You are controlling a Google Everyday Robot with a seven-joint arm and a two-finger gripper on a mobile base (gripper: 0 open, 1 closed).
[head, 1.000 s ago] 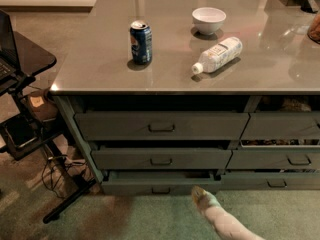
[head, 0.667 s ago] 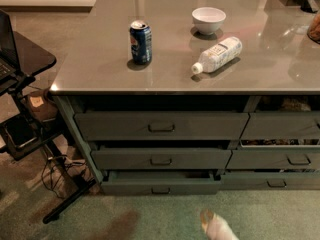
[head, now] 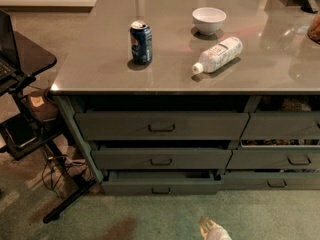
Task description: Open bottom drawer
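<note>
Camera view shows the claw [head: 212, 229] low over the carpet [head: 125, 219], near the bottom drawer [head: 160, 183], which stands slightly out under the bench [head: 90, 74]; it is partly open; whether still moving, I cannot tell. Best to hook the centre pull [head: 161, 189] and draw straight back. Overhead can [head: 141, 42], bowl [head: 209, 20], bottle [head: 218, 54] and leftward black stand [head: 30, 59] obstruct nothing.

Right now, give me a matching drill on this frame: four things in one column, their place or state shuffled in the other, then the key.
Things
1. blue can
2. bottle
3. bottom drawer
4. claw

Place or state
A. lying on its side on the countertop
B. at the bottom edge of the view, over the carpet, apart from the drawers
C. standing upright on the countertop
D. pulled out a little, lowest in its stack

Pairs: 1-C, 2-A, 3-D, 4-B
</note>
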